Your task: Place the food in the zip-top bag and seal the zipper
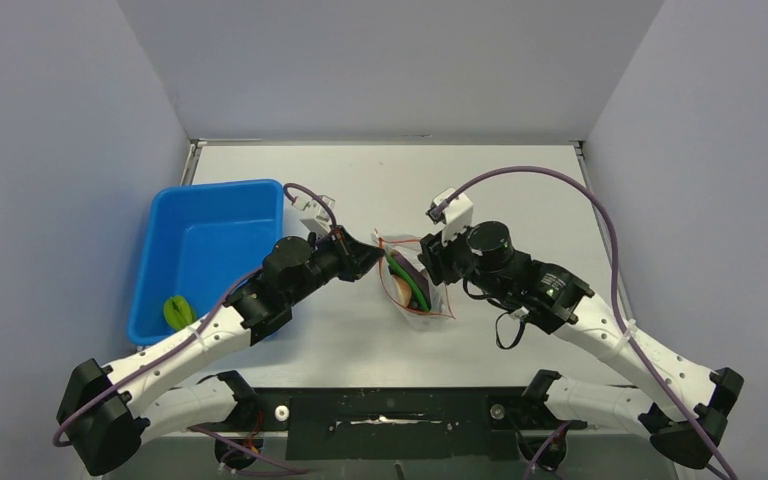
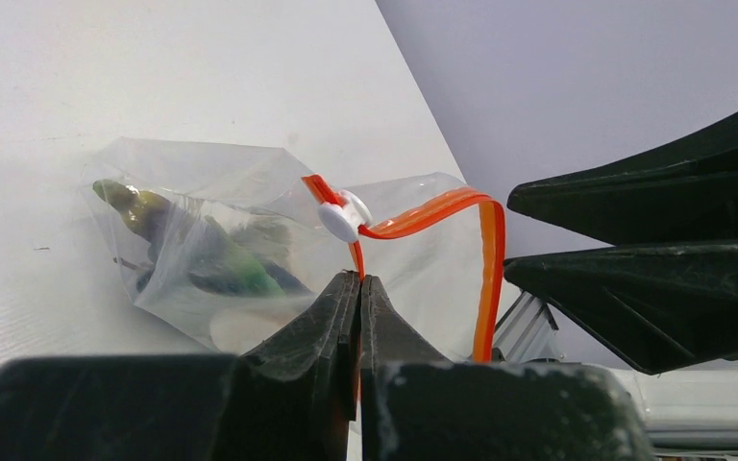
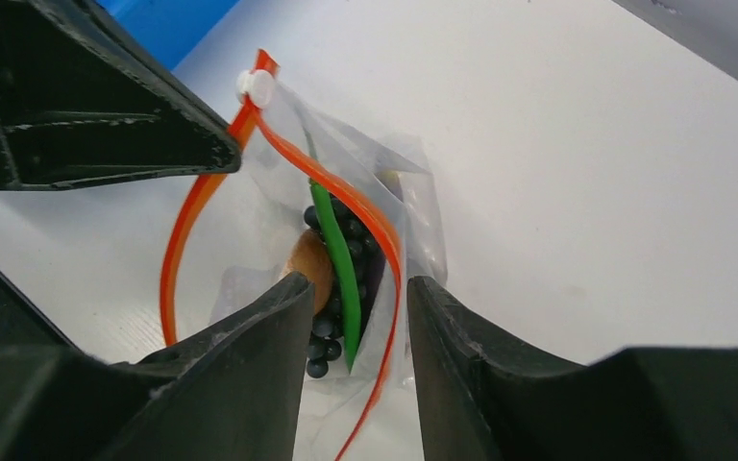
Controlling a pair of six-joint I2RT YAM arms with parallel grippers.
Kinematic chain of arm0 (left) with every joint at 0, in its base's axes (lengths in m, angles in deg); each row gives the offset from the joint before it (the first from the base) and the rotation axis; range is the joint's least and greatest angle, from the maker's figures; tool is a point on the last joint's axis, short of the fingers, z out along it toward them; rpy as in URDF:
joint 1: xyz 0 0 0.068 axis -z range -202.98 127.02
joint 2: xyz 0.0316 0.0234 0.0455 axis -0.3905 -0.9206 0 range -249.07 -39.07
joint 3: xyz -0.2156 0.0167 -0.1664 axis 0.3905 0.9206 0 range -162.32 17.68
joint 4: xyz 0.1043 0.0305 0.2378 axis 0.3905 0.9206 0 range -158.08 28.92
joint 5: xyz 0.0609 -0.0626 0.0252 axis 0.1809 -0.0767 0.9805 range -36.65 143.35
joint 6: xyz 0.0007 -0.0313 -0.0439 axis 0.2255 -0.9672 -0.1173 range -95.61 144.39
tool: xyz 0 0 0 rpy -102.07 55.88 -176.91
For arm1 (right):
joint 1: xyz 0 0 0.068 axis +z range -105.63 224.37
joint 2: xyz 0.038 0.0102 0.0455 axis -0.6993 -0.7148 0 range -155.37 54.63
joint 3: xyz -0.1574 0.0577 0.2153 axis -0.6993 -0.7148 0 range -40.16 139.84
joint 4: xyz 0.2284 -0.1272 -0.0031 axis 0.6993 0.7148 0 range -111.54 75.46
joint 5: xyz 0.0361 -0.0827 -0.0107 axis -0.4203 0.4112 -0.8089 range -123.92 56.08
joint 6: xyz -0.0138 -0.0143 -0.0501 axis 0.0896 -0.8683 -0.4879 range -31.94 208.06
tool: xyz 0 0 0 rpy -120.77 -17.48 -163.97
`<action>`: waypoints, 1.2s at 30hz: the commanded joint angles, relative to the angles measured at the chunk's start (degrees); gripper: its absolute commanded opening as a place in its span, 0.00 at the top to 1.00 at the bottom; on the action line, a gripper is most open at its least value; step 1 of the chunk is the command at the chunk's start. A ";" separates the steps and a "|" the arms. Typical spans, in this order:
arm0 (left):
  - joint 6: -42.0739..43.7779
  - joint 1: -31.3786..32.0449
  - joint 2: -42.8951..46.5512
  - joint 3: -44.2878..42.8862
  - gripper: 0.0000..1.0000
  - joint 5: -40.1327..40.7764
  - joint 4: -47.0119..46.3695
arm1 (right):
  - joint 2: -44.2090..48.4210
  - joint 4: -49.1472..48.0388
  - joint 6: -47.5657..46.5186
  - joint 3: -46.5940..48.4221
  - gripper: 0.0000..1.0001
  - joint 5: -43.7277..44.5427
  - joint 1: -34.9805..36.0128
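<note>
Two robot arms working in a robotics lab test cell

Plain grey panels (image 1: 60,150) are closing in a bare white counter (image 1: 520,190) on three sides, making a booth rather than a room. The left arm (image 1: 200,335) and the right arm (image 1: 600,320), both white and black, are sitting bolted to a black base plate (image 1: 390,405) at the counter's near edge. Purple cables (image 1: 530,168) are looping off them in the open. The goods lying about are looking like props: a blue plastic tray (image 1: 210,250) and a clear zip-top bag (image 1: 415,300) holding toy foods (image 3: 332,250).
</note>
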 commanded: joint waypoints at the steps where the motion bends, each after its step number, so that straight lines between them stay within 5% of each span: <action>1: 0.54 0.10 -0.33 -2.97 1.00 0.68 -4.97 | 0.20 2.99 6.05 1.41 0.58 8.11 0.41; 6: 0.97 0.08 -0.65 -3.24 1.00 0.93 -4.51 | 0.32 4.55 7.53 0.19 0.51 8.44 0.43; 17: 1.73 0.10 -1.34 -4.15 1.00 1.33 -3.79 | -0.49 2.55 9.52 -2.42 0.61 6.74 0.43; 24: 2.51 0.08 -1.44 -4.18 1.00 1.54 -3.36 | 1.27 0.41 8.75 -3.14 0.99 4.91 0.40; 27: 3.63 -0.05 -1.25 -5.05 1.00 1.65 -2.10 | 3.13 -1.71 9.37 -3.40 1.00 5.20 0.43; 32: 7.02 -0.32 -0.14 -9.19 0.59 5.83 6.04 | 2.90 -2.55 12.80 -1.84 1.00 7.16 0.20; 36: 11.93 -0.61 1.58 -12.74 0.44 10.45 14.20 | 0.45 -2.39 13.77 0.58 1.00 7.17 -0.60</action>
